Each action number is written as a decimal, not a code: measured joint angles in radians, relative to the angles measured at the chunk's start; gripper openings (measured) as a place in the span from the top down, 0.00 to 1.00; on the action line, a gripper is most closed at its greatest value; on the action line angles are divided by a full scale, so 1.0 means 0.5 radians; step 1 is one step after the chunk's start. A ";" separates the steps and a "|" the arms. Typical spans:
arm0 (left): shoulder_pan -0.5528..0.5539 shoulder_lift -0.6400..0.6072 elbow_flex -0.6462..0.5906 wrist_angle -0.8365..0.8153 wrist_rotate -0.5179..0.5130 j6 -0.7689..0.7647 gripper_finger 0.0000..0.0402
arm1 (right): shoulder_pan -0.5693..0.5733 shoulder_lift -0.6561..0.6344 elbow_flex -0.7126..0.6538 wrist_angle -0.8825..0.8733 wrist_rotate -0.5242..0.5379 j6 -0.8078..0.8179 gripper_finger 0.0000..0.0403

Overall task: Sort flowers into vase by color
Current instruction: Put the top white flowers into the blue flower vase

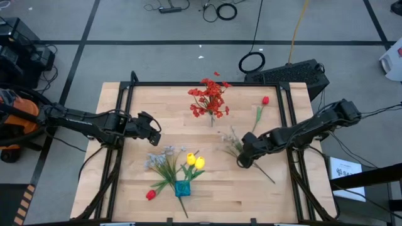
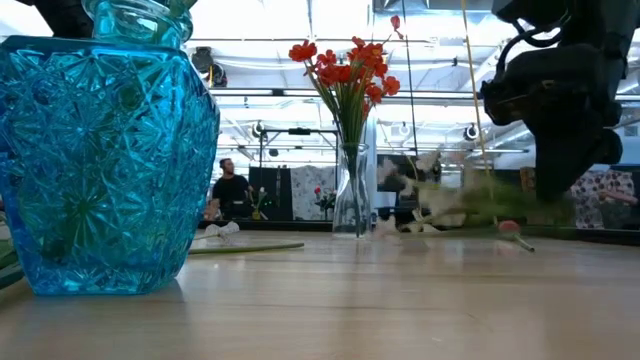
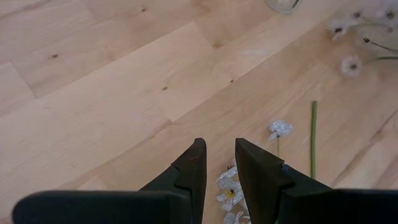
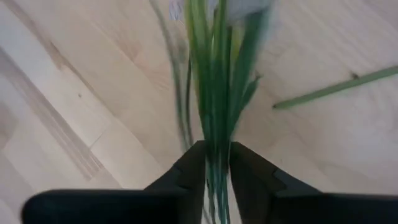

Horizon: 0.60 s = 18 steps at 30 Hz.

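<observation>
Light wooden boards make up the table (image 1: 125,188), with a grey floor seen around it. Thin green stems of a pale flower spray (image 1: 233,142) are pinched between the two dark fingers of the right gripper (image 1: 241,162), near the table's right side. A single red bud (image 1: 265,100) is laid just beyond it. Red flowers (image 1: 210,97) are stood in a clear vase (image 2: 351,195) at the far middle. Yellow buds (image 1: 195,162) are held in a blue vase (image 1: 182,188) at the near edge, with pale blooms and a red bud (image 1: 151,194) beside it. The left gripper (image 1: 154,134) is kept over the left side, its fingers a little apart and nothing held
</observation>
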 joint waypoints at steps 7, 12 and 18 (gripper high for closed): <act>0.000 0.000 0.000 -0.001 0.001 -0.001 0.78 | -0.001 -0.119 0.000 -0.099 0.001 0.002 0.70; 0.001 0.000 0.000 -0.001 0.000 0.001 0.78 | 0.035 -0.159 0.001 -0.206 -0.214 -0.042 0.62; 0.001 0.000 0.000 -0.001 0.000 0.001 0.78 | 0.196 -0.071 0.001 -0.227 -0.363 -0.188 0.57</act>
